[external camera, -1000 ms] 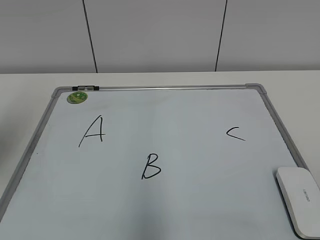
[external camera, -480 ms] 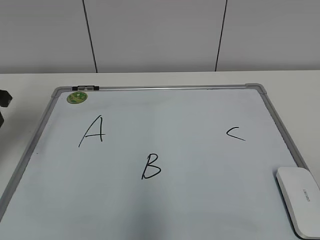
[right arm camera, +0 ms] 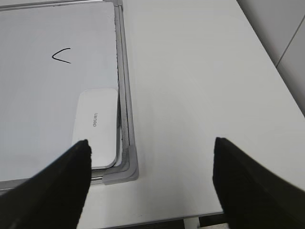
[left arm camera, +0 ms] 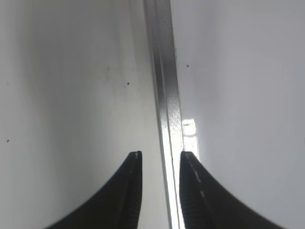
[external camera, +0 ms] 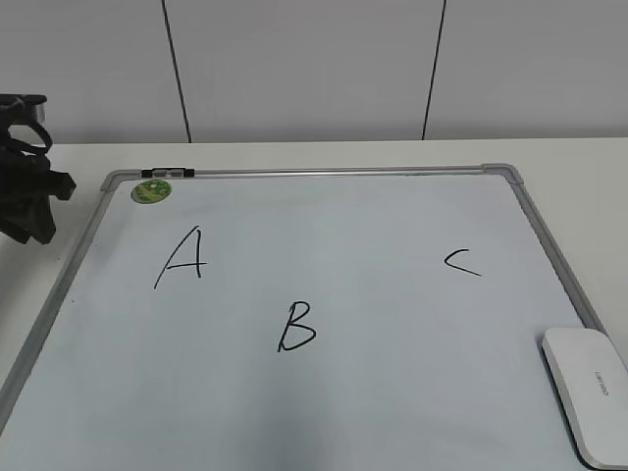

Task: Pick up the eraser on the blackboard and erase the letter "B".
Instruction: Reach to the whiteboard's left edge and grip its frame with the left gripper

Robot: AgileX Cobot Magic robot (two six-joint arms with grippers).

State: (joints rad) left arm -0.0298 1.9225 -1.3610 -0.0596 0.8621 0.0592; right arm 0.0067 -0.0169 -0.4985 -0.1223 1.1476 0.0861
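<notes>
The blackboard (external camera: 324, 412) is a white board in a grey frame and lies flat on the table, with a round green sticker (external camera: 151, 190). The letter "B" (external camera: 296, 326) is at its middle front, between "A" (external camera: 183, 257) and "C" (external camera: 462, 262). The eraser (external camera: 587, 391) is a white rounded block at the board's front right corner; it also shows in the right wrist view (right arm camera: 95, 126). My right gripper (right arm camera: 151, 142) is wide open and empty, above the table just right of the eraser. My left gripper (left arm camera: 160, 153) is slightly open and empty over the board's left frame (left arm camera: 167, 95).
My left arm (external camera: 27, 186) hangs at the left edge of the exterior view, beside the board's far left corner. The white table (right arm camera: 200, 86) stretches right of the board to its edge. A panelled wall (external camera: 304, 69) stands behind the table.
My left arm has come into the exterior view at the left edge and moved up and inward. The eraser and the letters have not moved.
</notes>
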